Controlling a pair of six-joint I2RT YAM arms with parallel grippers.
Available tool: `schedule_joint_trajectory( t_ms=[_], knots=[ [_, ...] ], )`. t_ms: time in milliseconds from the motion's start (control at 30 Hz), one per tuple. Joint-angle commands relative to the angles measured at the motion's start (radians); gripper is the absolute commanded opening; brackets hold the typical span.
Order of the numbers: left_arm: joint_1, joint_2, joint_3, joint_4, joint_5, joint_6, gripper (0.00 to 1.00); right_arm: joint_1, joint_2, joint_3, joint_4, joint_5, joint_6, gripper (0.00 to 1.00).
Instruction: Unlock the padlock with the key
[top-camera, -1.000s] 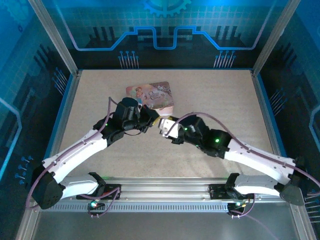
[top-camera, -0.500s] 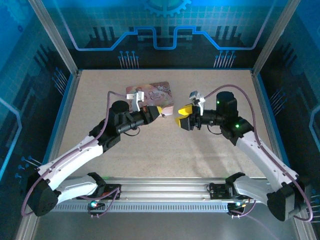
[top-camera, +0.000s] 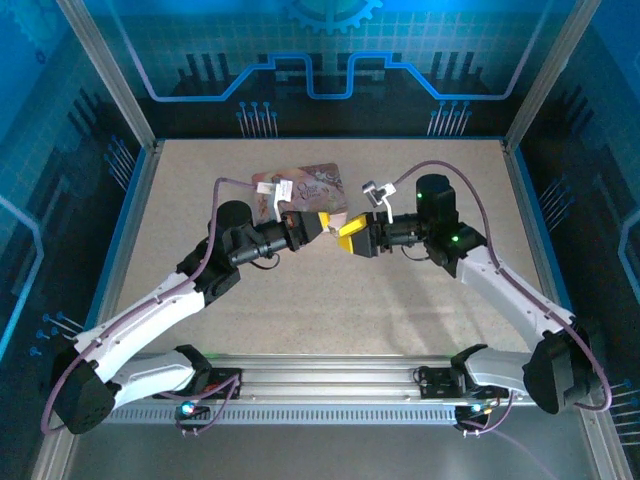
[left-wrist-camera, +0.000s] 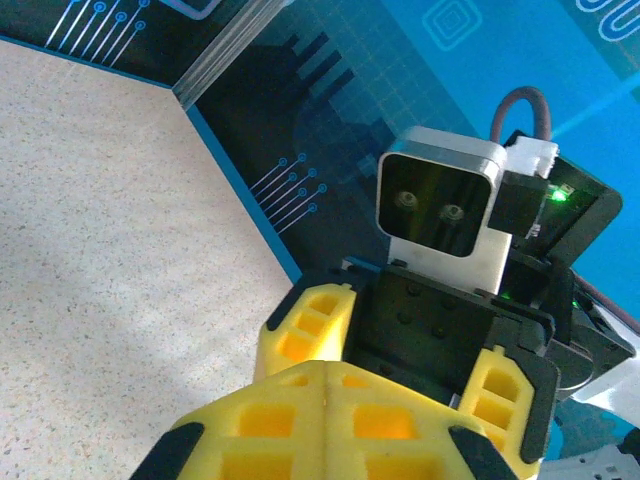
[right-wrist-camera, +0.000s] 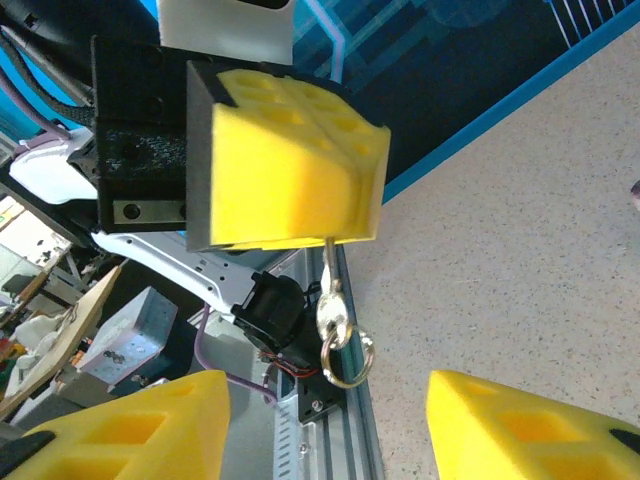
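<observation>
**A:** Where's the key (right-wrist-camera: 330, 310)?
**B:** Its blade end is pinched between the yellow fingers of the left gripper (right-wrist-camera: 300, 180), which are pressed flat together. In the right wrist view the bow and a small split ring (right-wrist-camera: 369, 352) stick out below those fingers, touching nothing else.

**A:** Where is that over the worktop (top-camera: 420, 300)?
**B:** About midway between its left and right edges, and somewhat nearer the far edge than the near one. From above we can place the left gripper (top-camera: 320, 222). The key itself is too small for us to make out there.

**A:** And the other arm?
**B:** The right gripper (top-camera: 350, 238) faces the left one tip to tip, just beside it but apart. Its fingers (right-wrist-camera: 130, 430) are spread wide. The left wrist view agrees, with one yellow finger on either side of the black palm.

**A:** Anything crowding them?
**B:** The pink tin box (top-camera: 310, 185) lies flat toward the far edge, just beyond the left gripper. From above the left fingers overlap the box's near right corner. We can't tell whether they touch it.

**A:** Room to move?
**B:** We see bare worktop along the near edge up to the aluminium rail (top-camera: 330, 375). The far right corner and the strip by the left edge are bare too. The blue walls (top-camera: 330, 60) close the far, left and right edges.
</observation>
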Motion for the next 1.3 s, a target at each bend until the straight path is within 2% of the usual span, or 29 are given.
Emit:
schedule_joint_trajectory(
  t_ms=[0, 433, 900, 933, 1033, 1100, 1133, 1267],
  knots=[
    [-0.002, -0.001, -0.005, 0.046, 0.028, 0.013, 0.00, 0.016, 0.019, 0.043, 0.041, -0.016, 0.027, 0.53],
    [0.004, 0.010, -0.013, 0.059, 0.033, -0.006, 0.00, 0.034, 0.048, 0.069, 0.063, -0.004, 0.042, 0.37],
    [0.012, 0.005, -0.030, 0.077, 0.033, -0.020, 0.00, 0.037, 0.047, 0.065, 0.042, 0.023, 0.036, 0.03],
    [0.016, 0.003, -0.029, 0.074, 0.031, -0.022, 0.02, 0.038, 0.045, 0.065, 0.033, 0.029, 0.028, 0.01],
    [0.035, -0.003, -0.033, 0.068, 0.033, -0.030, 0.20, 0.036, 0.034, 0.066, -0.023, 0.053, -0.010, 0.00],
    [0.060, -0.006, -0.034, 0.054, 0.035, -0.040, 0.37, 0.034, 0.025, 0.066, -0.068, 0.072, -0.047, 0.00],
    [0.071, -0.007, -0.033, 0.044, 0.037, -0.041, 0.40, 0.033, 0.019, 0.065, -0.090, 0.082, -0.064, 0.00],
    [0.118, -0.004, -0.019, -0.022, 0.030, -0.017, 0.65, 0.030, -0.006, 0.070, -0.221, 0.161, -0.149, 0.00]
  ],
)
